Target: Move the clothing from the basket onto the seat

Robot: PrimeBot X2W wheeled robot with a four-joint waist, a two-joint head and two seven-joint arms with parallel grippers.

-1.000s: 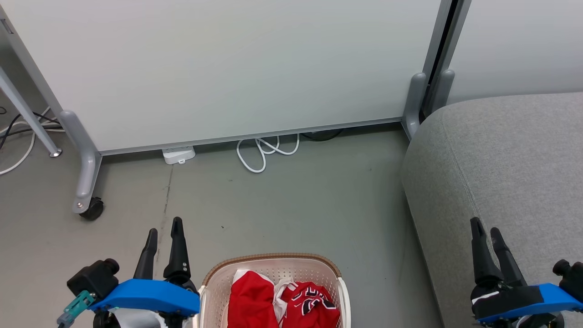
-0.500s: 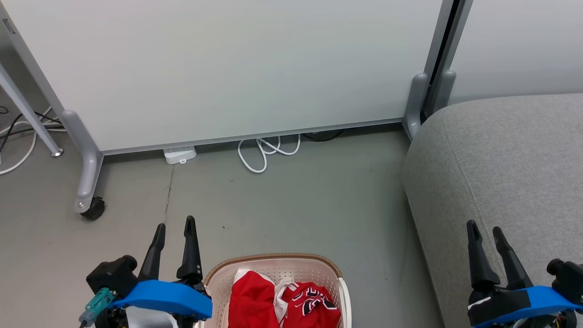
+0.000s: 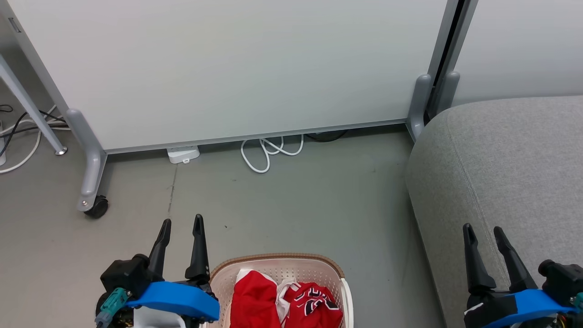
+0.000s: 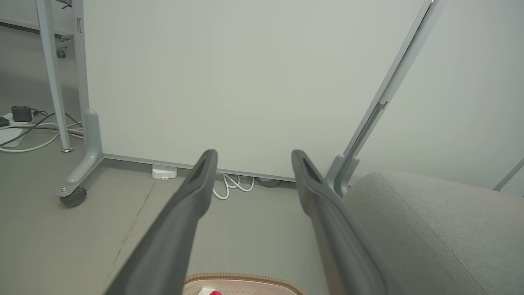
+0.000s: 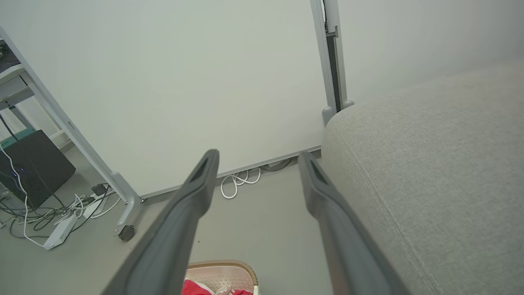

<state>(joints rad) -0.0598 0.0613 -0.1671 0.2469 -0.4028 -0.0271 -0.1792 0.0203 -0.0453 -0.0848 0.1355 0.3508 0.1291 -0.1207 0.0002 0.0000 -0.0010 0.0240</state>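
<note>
A broad pale partition panel [image 3: 227, 68] closes off the far side, so the working space is the strip of grey floor [image 3: 296, 205] in front of it. The seat [image 3: 501, 173], a big light-grey sofa with a stitched seam, takes up the robot's right and stands apart from the basket, with open floor between them. Its top is bare, which suits it as the landing place. The basket [image 3: 278, 258] stands on the floor straight ahead of the robot, at the bottom edge of the head view and between the two arms, probably so that either arm can reach in. The clothing [image 3: 278, 296] lies inside it: a plain red garment [image 3: 253, 298] on the left touches a crumpled jersey [image 3: 316, 304] with black-and-white lettering on the right, so nothing has gone across yet. The left hand [image 3: 181, 222] hangs just beside the basket's left rim, fingers spread and holding nothing, and it looks the likelier one to dip in first. The right hand [image 3: 482, 229] is over the seat's near edge, likewise spread and empty. A looped white cable [image 3: 268, 152] lies under the panel, well away from the work.
</note>
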